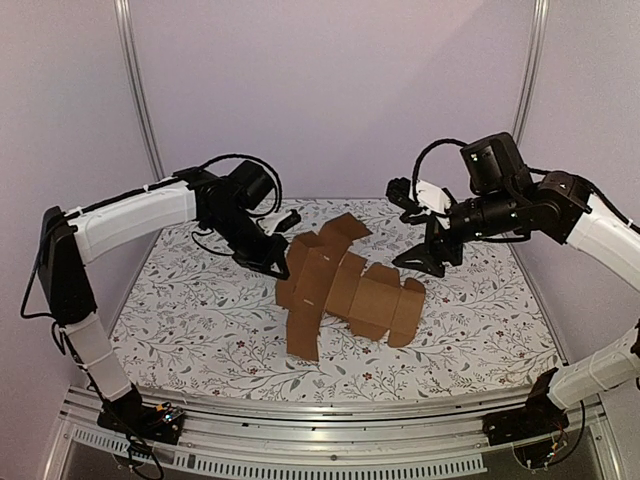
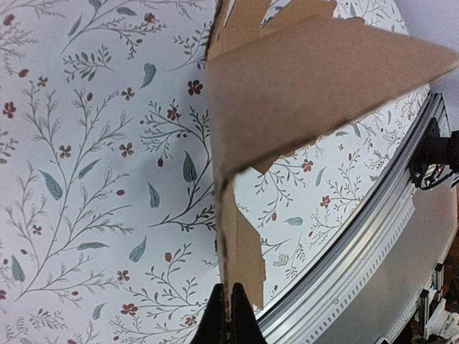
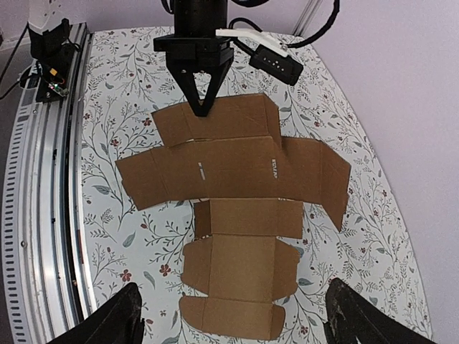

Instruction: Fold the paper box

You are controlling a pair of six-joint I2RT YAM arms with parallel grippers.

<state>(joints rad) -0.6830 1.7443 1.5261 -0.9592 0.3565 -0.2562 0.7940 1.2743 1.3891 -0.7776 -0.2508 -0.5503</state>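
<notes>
Box (image 1: 345, 290) is an unfolded die-cut sheet mid-tabletop (image 1: 200, 330), no walls formed yet; most panels lie flat, but the L side is lifted & tilted where it's being held. L claw (image 1: 275, 262) is shut tight on the thin edge of one outer panel, card running straight up from between its jaws in the L wrist view. R claw (image 1: 425, 262) hangs over the sheet's R end w/ jaws wide, holding nothing; looks clear of the card, though contact is hard to rule out from the top view. Task looks barely started; the step in hand is prob. getting the R claw onto a panel so a first crease can be turned. To do it well: treat the L pinch as the anchor, no tugging, or the whole sheet slides on the tabletop. Bring the R claw down onto a free edge, not flat card, since it can't bite a panel lying flush. Grip close to a score line, then swing the panel up about that line so it bends there & not mid-panel. Watch the small end tabs: easy to crush or catch.
</notes>
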